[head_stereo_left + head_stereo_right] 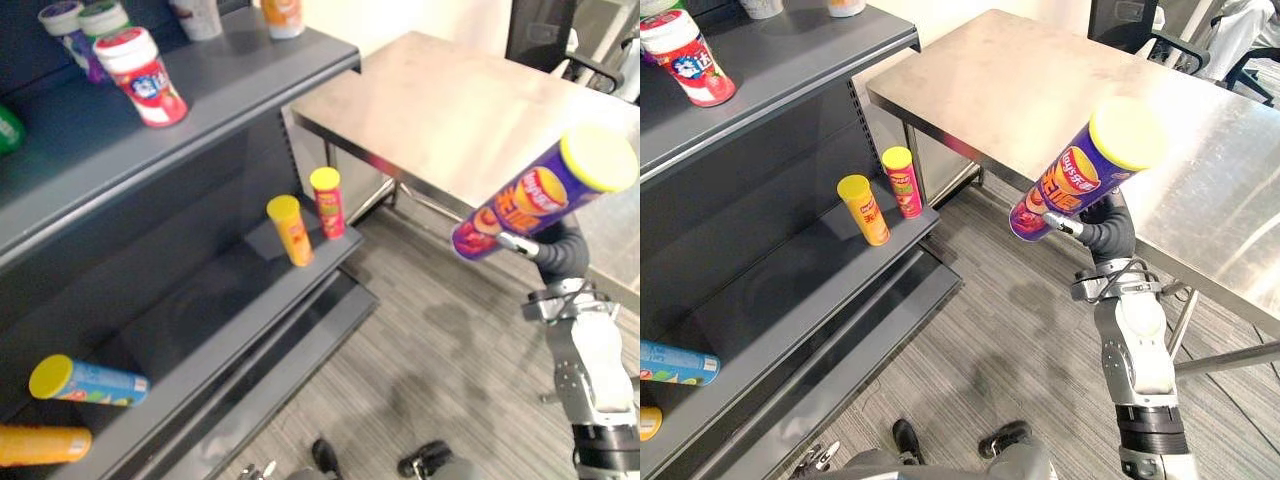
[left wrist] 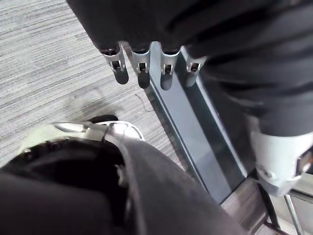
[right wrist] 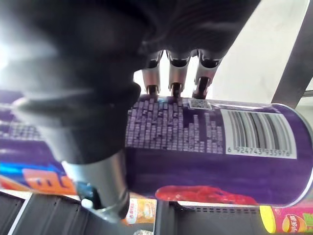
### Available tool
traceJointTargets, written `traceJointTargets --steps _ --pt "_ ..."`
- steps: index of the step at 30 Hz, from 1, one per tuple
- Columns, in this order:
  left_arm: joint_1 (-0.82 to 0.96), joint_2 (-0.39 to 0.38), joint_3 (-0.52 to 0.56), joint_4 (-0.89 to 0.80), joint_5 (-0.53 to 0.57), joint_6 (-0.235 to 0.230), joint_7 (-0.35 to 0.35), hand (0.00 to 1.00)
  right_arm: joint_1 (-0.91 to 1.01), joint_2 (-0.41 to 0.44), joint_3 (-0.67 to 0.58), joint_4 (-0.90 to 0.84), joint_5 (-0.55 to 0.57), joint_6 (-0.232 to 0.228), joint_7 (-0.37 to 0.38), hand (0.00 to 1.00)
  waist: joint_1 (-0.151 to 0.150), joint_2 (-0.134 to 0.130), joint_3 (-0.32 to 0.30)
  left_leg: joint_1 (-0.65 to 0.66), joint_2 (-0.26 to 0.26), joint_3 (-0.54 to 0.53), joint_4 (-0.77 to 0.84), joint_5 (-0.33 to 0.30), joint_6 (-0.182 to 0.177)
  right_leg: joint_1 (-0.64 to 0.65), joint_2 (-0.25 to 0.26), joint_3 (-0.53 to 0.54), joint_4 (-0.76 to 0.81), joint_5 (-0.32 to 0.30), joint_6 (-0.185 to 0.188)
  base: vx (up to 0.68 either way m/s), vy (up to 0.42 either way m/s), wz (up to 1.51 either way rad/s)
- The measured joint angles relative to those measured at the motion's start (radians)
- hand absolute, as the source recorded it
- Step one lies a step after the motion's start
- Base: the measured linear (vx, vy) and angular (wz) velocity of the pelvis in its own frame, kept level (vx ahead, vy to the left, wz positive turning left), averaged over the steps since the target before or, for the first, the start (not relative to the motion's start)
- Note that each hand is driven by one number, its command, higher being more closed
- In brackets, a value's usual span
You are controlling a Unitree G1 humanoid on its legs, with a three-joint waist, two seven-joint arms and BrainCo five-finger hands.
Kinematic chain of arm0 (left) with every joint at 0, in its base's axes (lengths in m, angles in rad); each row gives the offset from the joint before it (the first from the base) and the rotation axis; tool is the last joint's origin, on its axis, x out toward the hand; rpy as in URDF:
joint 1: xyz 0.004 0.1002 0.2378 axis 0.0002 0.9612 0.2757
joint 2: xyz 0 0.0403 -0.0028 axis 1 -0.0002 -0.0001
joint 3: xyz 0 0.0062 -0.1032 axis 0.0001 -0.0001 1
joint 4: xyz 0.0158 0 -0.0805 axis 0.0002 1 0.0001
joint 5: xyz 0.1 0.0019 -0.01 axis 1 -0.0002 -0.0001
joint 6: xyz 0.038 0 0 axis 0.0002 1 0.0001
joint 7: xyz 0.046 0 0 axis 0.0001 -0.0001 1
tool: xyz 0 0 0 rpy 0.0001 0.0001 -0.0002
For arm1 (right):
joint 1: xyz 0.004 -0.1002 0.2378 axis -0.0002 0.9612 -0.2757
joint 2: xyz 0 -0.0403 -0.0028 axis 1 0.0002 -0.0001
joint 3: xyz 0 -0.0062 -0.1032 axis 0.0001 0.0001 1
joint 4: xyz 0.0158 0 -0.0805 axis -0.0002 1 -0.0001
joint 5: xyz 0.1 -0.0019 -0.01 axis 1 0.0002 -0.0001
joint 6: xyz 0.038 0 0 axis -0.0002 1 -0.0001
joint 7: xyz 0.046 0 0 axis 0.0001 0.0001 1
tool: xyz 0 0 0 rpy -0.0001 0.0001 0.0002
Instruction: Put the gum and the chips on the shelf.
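A purple chips can with a yellow lid is raised and tilted in front of the steel table, with my right hand shut on its lower half. In the right wrist view the fingers curl over the can and the thumb presses it from the other side. A red-and-white gum bottle stands on the top board of the dark grey shelf to my left. My left hand hangs low over the floor, fingers straight and holding nothing.
On the middle shelf board stand a yellow can and a red can; a blue can and an orange one stand further left. More bottles crowd the top board. The steel table stands behind.
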Motion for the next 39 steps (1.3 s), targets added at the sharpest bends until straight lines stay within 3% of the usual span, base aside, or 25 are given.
traceJointTargets --steps 3,7,10,14,23,26,30,32,39 --pt "0.0 -0.014 0.01 -0.001 0.0 -0.011 0.022 0.0 -0.013 0.0 0.001 0.002 -0.002 0.002 0.006 1.0 0.019 0.009 -0.006 0.013 0.004 -0.002 0.001 0.006 -0.004 0.006 0.002 0.001 0.013 0.0 0.0 0.07 -0.048 0.02" --pt "0.004 -0.015 0.011 -0.002 -0.002 -0.011 0.026 0.0 -0.039 0.0 0.04 0.003 -0.018 0.003 0.02 1.0 0.026 0.007 -0.006 0.019 0.011 -0.025 0.002 0.005 -0.004 0.026 -0.003 0.003 0.024 0.0 0.0 0.03 -0.065 0.18" --pt "0.008 -0.016 0.018 -0.003 -0.033 -0.01 0.027 0.0 -0.046 0.008 0.071 0.005 -0.019 0.005 0.037 1.0 0.055 -0.001 -0.005 0.023 -0.001 -0.034 0.0 0.005 -0.003 0.029 -0.028 0.011 0.052 0.002 0.001 -0.02 -0.026 0.14" --pt "0.033 -0.016 0.029 -0.009 -0.039 -0.01 0.027 0.0 -0.046 0.038 0.081 0.027 -0.02 0.006 0.041 1.0 0.069 -0.002 -0.004 0.028 -0.003 -0.066 -0.001 -0.002 0.005 0.059 -0.037 0.011 0.062 0.026 0.001 -0.02 -0.014 0.24" --pt "0.04 -0.014 0.063 -0.034 -0.04 0.011 0.024 0.0 -0.039 0.068 0.082 0.04 -0.031 0.006 0.041 1.0 0.108 -0.021 0.01 -0.017 -0.04 -0.138 0.063 -0.015 0.043 0.077 -0.128 0.011 0.138 0.115 0.001 0.06 0.004 0.32" --pt "0.039 -0.014 0.085 -0.047 -0.04 0.014 0.02 0.0 -0.048 0.079 0.091 0.04 -0.036 0.006 0.042 1.0 0.117 -0.024 0.032 -0.025 -0.037 -0.134 0.118 -0.05 0.057 0.092 -0.135 0.026 0.135 0.151 0.005 0.06 0.001 0.07" --pt "0.038 -0.016 0.087 -0.048 -0.041 0.028 0.019 0.0 -0.051 0.079 0.111 0.04 -0.052 0.006 0.044 1.0 0.134 -0.026 0.058 -0.048 -0.015 -0.111 0.22 -0.142 0.067 0.091 -0.139 0.079 0.133 0.178 0.015 -0.02 -0.013 -0.14" --pt "0.037 -0.017 0.088 -0.049 -0.041 0.029 0.018 0.0 -0.051 0.079 0.111 0.04 -0.052 0.006 0.043 1.0 0.133 -0.012 0.07 -0.059 0.007 -0.106 0.256 -0.16 0.069 0.085 -0.128 0.089 0.134 0.22 0.01 0.02 0.013 -0.11" --pt "0.035 -0.018 0.096 -0.082 -0.078 0.028 0.019 0.0 -0.082 0.082 0.12 0.041 -0.052 0.008 0.044 1.0 0.136 -0.022 0.078 -0.092 0.025 -0.101 0.369 -0.2 0.074 0.072 -0.13 0.121 0.137 0.223 0.014 0.08 -0.008 -0.04"
